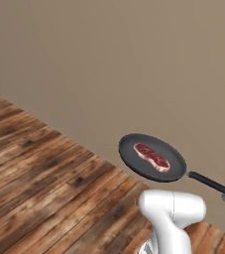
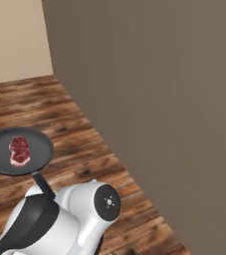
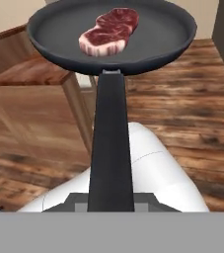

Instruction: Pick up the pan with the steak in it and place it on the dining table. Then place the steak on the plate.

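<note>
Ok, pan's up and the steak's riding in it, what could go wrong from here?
The gripper holds the pan only by the end of its long handle, so the pan could sag or twist in the grip. The steak lies loose, near the middle; a tilt might slide it out. A wall stands close on the right; a wide swing could clip it.

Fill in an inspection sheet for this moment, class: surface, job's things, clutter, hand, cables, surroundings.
Surface: dark plank wooden floor below; no table top seen.
Job's things: round dark grey frying pan held in the air by its long black handle; red marbled steak lying flat inside.
Clutter: nothing seen.
Hand: shut on the handle.
Cables: nothing seen.
Surroundings: plain beige-brown wall; light wooden cabinet in the hand view.
</note>
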Tool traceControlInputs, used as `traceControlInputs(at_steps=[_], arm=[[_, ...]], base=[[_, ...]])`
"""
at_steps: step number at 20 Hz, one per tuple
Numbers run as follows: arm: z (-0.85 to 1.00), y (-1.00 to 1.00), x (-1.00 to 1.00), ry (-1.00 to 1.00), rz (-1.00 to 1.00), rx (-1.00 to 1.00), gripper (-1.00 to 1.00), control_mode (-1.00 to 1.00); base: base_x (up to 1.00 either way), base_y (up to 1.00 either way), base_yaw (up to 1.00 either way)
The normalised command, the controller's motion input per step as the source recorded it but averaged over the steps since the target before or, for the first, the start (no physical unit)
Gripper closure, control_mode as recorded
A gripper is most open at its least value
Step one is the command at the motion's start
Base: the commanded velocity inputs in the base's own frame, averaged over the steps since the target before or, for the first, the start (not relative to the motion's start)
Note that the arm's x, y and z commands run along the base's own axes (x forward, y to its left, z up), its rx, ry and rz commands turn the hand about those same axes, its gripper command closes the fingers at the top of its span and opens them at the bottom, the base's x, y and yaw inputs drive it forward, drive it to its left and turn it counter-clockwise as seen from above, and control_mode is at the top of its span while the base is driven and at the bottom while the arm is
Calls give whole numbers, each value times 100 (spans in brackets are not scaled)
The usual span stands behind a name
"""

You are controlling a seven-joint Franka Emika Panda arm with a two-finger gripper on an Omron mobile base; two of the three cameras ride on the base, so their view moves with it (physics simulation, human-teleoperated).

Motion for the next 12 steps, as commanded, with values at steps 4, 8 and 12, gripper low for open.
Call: traceControlInputs(at_steps=[4,8,12], arm=[[0,0,0,0,0,0,100,100],[0,0,0,0,0,0,100,100],[0,0,0,0,0,0,100,100]], base=[[-5,0,48],[-4,0,47],[0,0,42]])
